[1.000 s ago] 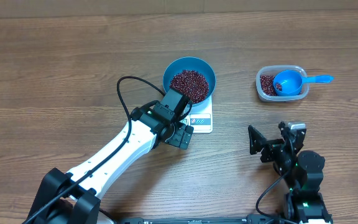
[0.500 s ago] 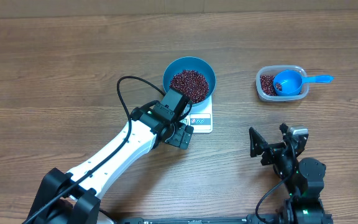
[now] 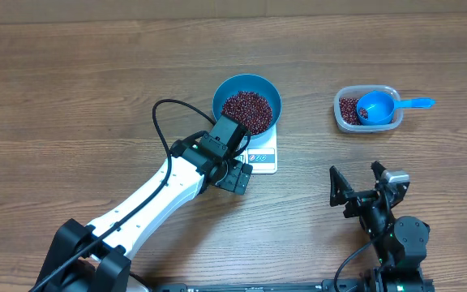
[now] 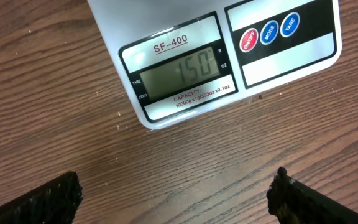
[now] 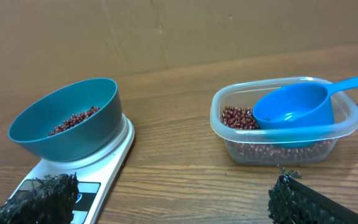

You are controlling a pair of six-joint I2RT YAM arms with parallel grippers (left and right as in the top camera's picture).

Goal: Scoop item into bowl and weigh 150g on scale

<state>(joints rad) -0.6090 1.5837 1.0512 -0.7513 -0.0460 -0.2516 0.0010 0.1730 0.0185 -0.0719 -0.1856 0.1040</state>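
**Bump risk at scale**

Overhead: beans point(image 3: 246, 108) in bowl point(image 3: 267, 91) on scale point(image 3: 264, 156). Left gripper point(image 3: 235, 175), jaws apart, sits just beside it; a nudge would spoil the reading.
Left wrist: display point(image 4: 178, 70) shows 150.
Right wrist: right gripper point(image 5: 173, 193) spread, empty; scoop point(image 5: 291, 107) in tub point(image 5: 278, 138).

We take this for a robotics lab bench rather than a home kitchen: a cabled white arm point(image 3: 148, 199) at lower left and a black arm point(image 3: 397, 235) at lower right stand at a wood-grain worktop point(image 3: 71, 81) bearing a small scale point(image 3: 263, 154), and a plain brown board point(image 5: 166, 31) fills the top of the right wrist view.
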